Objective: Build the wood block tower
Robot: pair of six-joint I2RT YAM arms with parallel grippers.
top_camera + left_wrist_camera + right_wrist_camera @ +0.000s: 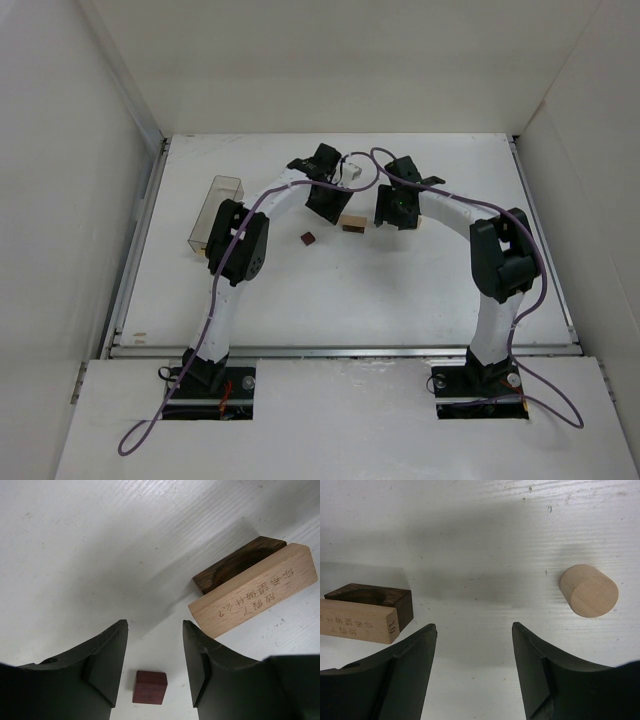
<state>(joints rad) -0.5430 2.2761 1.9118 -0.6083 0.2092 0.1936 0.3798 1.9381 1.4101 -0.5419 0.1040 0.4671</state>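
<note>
Gripper on left arm (pixel 155 630), parted and empty, frames red-brown cube (pixel 149 686) at lower centre; a later off-centre closure may twist or flick it. Right gripper (pixel 474 629) parted, empty.

The left gripper (pixel 155 627) hangs over the white table (pixel 100 545) with its dark jaws spread apart. A small reddish-brown cube (pixel 149 686) sits on the table clear of the gripper, seen through the gap between them, touching neither. Up to the right lies a tan slab (pixel 252 590) (characters printed along its face), with a dark brown block (pixel 235 565) underneath it.
</note>
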